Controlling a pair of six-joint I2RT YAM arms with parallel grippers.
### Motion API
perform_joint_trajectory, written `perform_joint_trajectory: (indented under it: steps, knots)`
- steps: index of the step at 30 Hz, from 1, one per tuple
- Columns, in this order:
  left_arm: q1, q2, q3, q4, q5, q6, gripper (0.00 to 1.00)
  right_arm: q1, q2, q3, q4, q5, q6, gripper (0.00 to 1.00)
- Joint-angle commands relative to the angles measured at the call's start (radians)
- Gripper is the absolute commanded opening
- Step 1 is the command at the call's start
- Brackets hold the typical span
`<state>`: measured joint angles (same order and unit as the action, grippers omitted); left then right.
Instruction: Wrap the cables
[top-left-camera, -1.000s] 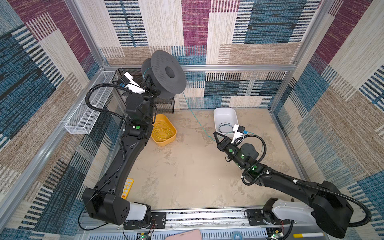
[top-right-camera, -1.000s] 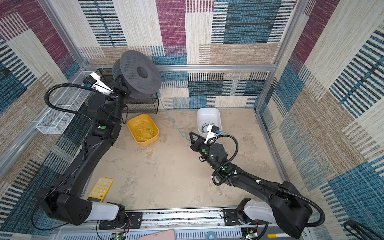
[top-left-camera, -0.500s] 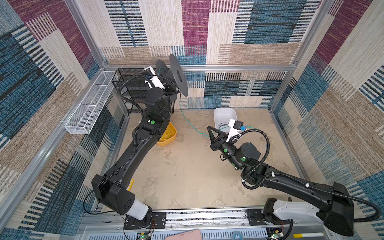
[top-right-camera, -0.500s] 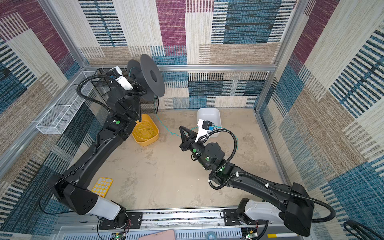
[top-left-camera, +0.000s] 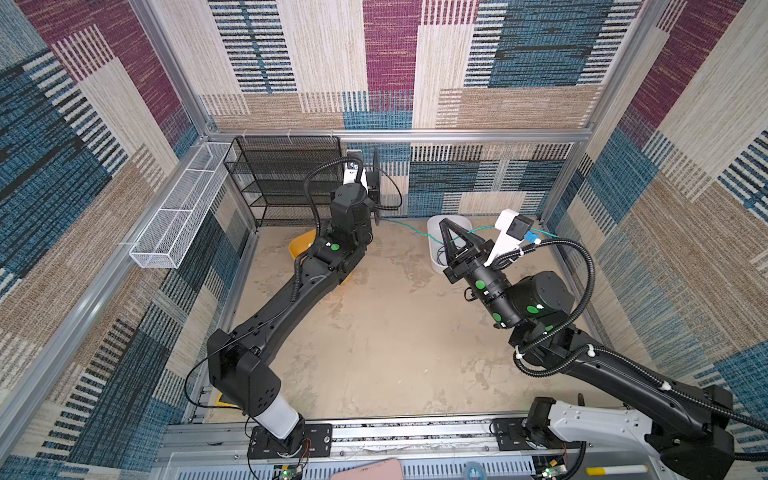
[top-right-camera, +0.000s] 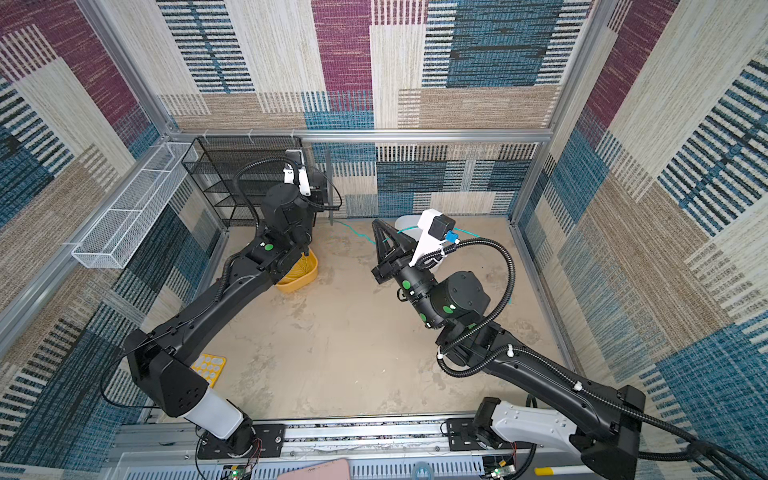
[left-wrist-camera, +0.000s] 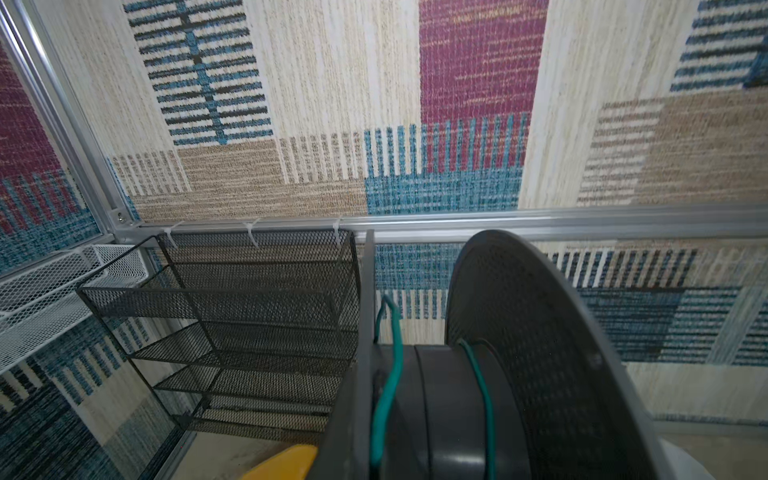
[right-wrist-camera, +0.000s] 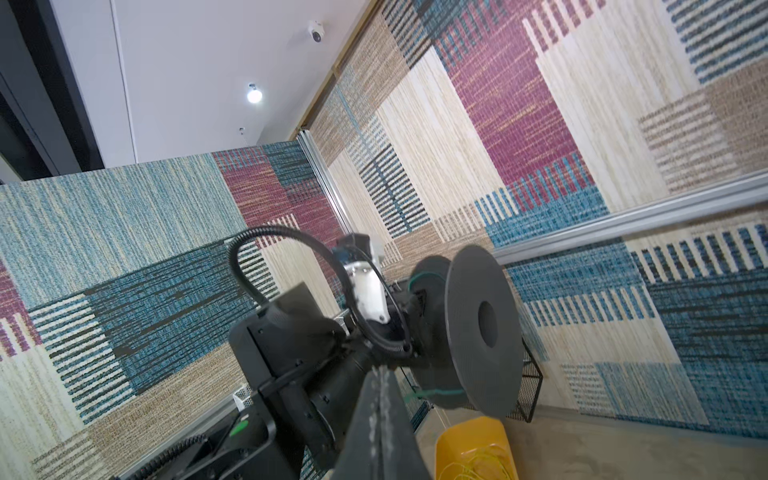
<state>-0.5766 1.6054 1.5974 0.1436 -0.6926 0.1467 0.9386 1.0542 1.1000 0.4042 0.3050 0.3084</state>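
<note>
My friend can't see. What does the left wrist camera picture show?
A dark grey spool fills the foreground, with thin teal-green cable looped loosely around its hub. Behind it stand a black mesh rack and a patchwork carpet wall; a corner of a yellow bin peeks in at the edge.

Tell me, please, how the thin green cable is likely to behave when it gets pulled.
Probably floppy: the cable trails in loose curves between the spool and the white bin. Likely light, since it looks very thin. It curves round the spool too, so it should bend easily.
</note>
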Motion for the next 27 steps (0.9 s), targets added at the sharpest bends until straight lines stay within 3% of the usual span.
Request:
perform_joint_trajectory:
  steps: [1, 15, 18, 27]
  knots:
    - [-0.005, -0.033, -0.057, -0.008, 0.036, 0.054, 0.00, -0.044, 0.007, 0.068, -0.008, -0.024, -0.073, 0.00]
    - [-0.100, -0.161, -0.359, -0.102, 0.092, 0.142, 0.00, -0.323, 0.183, 0.430, -0.163, -0.202, -0.083, 0.00]
    - [-0.120, -0.221, -0.408, -0.187, 0.114, 0.134, 0.00, -0.377, 0.230, 0.492, -0.185, -0.231, -0.080, 0.00]
    - [-0.216, -0.476, -0.570, -0.424, 0.191, 0.085, 0.00, -0.571, 0.528, 0.748, -0.260, -0.371, 0.023, 0.00]
